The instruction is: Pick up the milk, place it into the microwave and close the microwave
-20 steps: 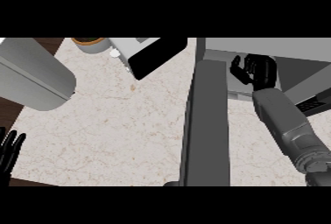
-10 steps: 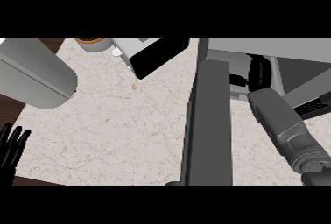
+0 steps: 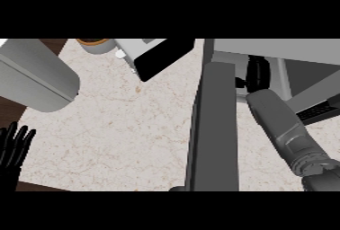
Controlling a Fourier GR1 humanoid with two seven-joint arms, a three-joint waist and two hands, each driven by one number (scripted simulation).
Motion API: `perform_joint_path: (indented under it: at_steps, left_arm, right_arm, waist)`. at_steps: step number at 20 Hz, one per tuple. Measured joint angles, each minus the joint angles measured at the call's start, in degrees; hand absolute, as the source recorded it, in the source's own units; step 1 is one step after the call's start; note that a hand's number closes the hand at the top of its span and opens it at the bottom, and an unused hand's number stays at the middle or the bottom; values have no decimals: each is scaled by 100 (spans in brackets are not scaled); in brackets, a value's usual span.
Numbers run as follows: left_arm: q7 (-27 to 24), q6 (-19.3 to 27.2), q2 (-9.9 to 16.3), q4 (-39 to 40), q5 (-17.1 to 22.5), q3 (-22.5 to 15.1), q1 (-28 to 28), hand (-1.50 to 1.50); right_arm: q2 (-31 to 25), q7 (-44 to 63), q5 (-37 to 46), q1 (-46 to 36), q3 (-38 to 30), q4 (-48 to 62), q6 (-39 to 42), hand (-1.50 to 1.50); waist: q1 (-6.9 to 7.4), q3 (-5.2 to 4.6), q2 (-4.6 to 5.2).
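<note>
The microwave (image 3: 285, 47) stands at the right with its grey door (image 3: 214, 130) swung open towards me, seen edge-on as a long upright bar. My right hand (image 3: 257, 72) is inside the microwave's opening, just past the door, with the grey forearm trailing down to the lower right. It shows edge-on as a narrow dark shape. A small pale bit (image 3: 239, 82) shows beside it; I cannot tell whether that is the milk. My left hand (image 3: 15, 150) rests open at the lower left edge, fingers up.
A large rounded grey object (image 3: 36, 76) lies at the left of the speckled counter (image 3: 126, 134). At the back stand a brown-topped cup (image 3: 93, 45) and a white appliance with a black panel (image 3: 163, 56). Dark floor shows past the counter's lower left edge.
My right hand has turned from a spread, face-on pose to a narrow edge-on one inside the microwave, and its forearm has swung slightly left. The left hand has risen a little into view.
</note>
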Motion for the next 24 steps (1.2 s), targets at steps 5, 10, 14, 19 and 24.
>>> perform_joint_path:
  at_steps: [5, 10, 14, 19, 24]
  left_arm:
    - [-54, -71, 21, 40, 19, 3, 12, -150]
    - [-173, -58, -6, 119, -31, 19, -2, -150]
    - [-267, -45, -59, 109, -119, -9, 63, -150]
    - [-321, -16, -124, 23, -149, -6, 165, -150]
    - [-300, 9, -139, 8, -165, 20, 229, -150]
  right_arm:
    - [45, 26, 33, -6, 18, 18, 32, -150]
    - [113, -14, 35, 42, 7, -5, 105, -150]
    - [124, -106, -43, 99, -81, -85, 227, -150]
    - [125, -309, -114, 270, -170, -160, 419, -150]
    - [89, -602, -257, 457, -316, -269, 916, -150]
  waist:
    - [-10, 0, -25]
    - [-76, -2, -52]
    - [-137, 0, -79]
    - [-228, -1, -123]
    - [-336, -4, -167]
